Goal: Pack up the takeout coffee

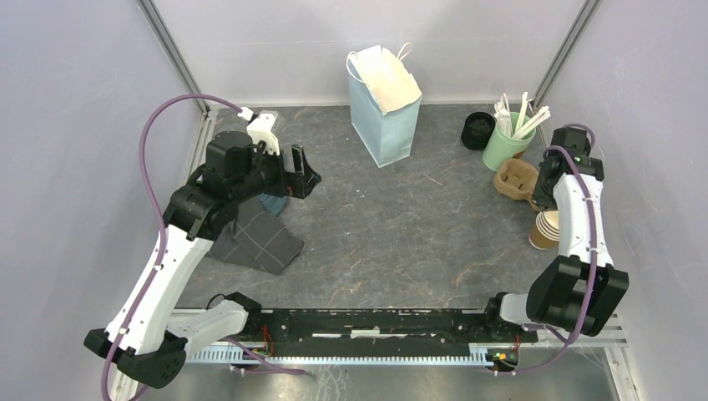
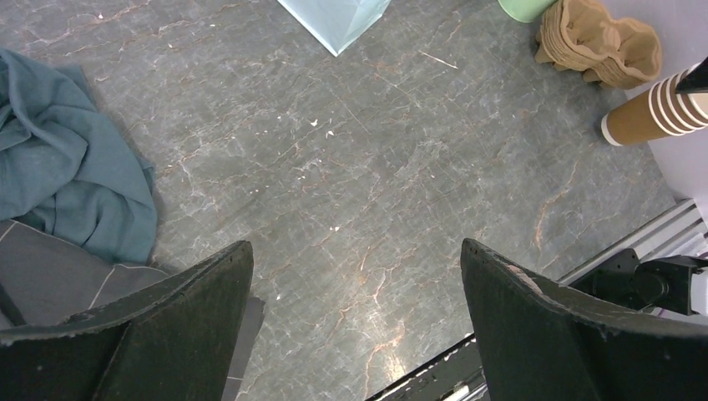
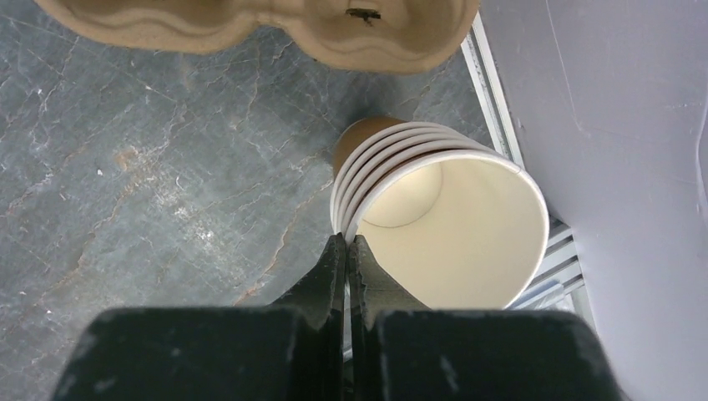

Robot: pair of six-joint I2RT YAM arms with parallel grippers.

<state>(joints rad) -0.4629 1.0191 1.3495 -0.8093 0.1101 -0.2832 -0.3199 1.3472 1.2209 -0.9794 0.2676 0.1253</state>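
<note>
Seen from above, a grey marbled table [image 1: 401, 225] sits inside pale walls, with two robot arms mounted at its near edge. A stack of round black cup lids stands at the far right of the table, just beside a green cup [image 1: 503, 146] holding pale sticks. It is well apart from both arms. A light blue paper bag [image 1: 384, 104] stands upright at the far centre, its top open. In front of the green cup lies a brown pulp cup carrier [image 1: 515, 178], and nearer still stands a stack of lidless paper cups [image 1: 545, 230] by the right wall. The left end effector [image 2: 355, 334] hangs above the left side of the table with its fingers spread fully apart and nothing between them. Below it lie a crumpled teal cloth [image 2: 75, 167] and a grey cloth [image 1: 255, 238]. The right end effector [image 3: 346, 246] is lowered over the stack of cups, its two fingers pressed together with no visible gap. Their tips sit right at the near rim of the stack. Whether a rim is pinched between them cannot be told.
</note>
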